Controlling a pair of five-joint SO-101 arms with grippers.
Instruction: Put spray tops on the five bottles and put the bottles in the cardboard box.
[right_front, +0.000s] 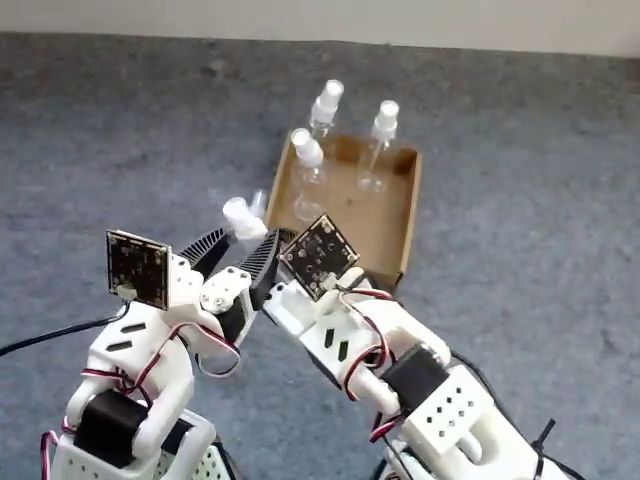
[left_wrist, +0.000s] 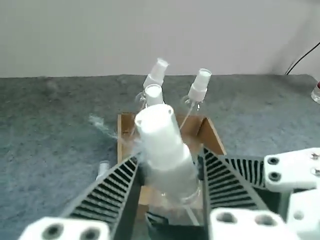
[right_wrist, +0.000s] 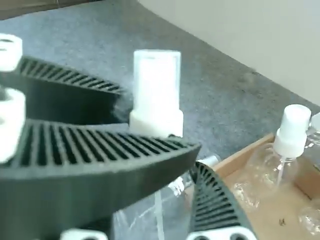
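The left pincer is opening around a bottle, one ribbed black finger on each side of the clear body just under the spray top. The top sits on the bottle's neck. The bottle is held tilted above the carpet, just short of the box's near left corner.

The right pincer is at the same bottle, below the top's collar. Whether it grips or only surrounds the bottle cannot be told. In the high view its camera board covers it, and the bottle's body is hidden behind both pincers, with only the top showing.

The cardboard box lies open on the carpet just beyond. A capped bottle stands at its left wall and a second near its far right corner. A third leans at the far edge, and whether it is inside or just behind cannot be told. A clear bottle lies on the carpet left of the box, its outline faint.
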